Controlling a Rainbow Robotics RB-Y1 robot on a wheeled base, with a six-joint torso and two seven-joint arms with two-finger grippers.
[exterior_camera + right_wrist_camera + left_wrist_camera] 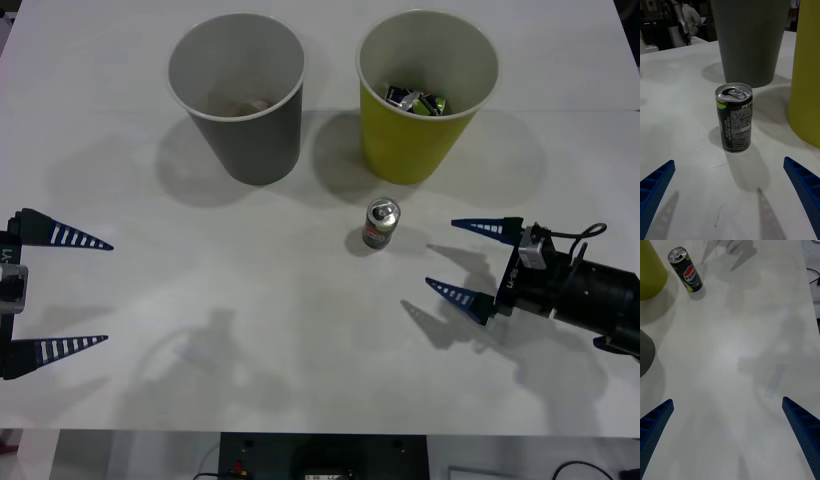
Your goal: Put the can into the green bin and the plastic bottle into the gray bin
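Currently the can (381, 222) stands upright on the white table (250, 330), just in front of the green bin (425, 100), apart from it; gray bin (238, 95) beside. Right gripper (468, 262) near the can, fingers spread, empty. Left gripper (85, 292) at table's left edge, fingers spread

A white table (300, 330) is carrying three things. The gray bin (240, 95) is standing upright toward its far edge, and the green bin (420, 95) is standing just beside it on the right, the two apart. The can (381, 223) is standing upright nearer the robot, in front of the green bin and not touching it, casting a shadow on the tabletop.
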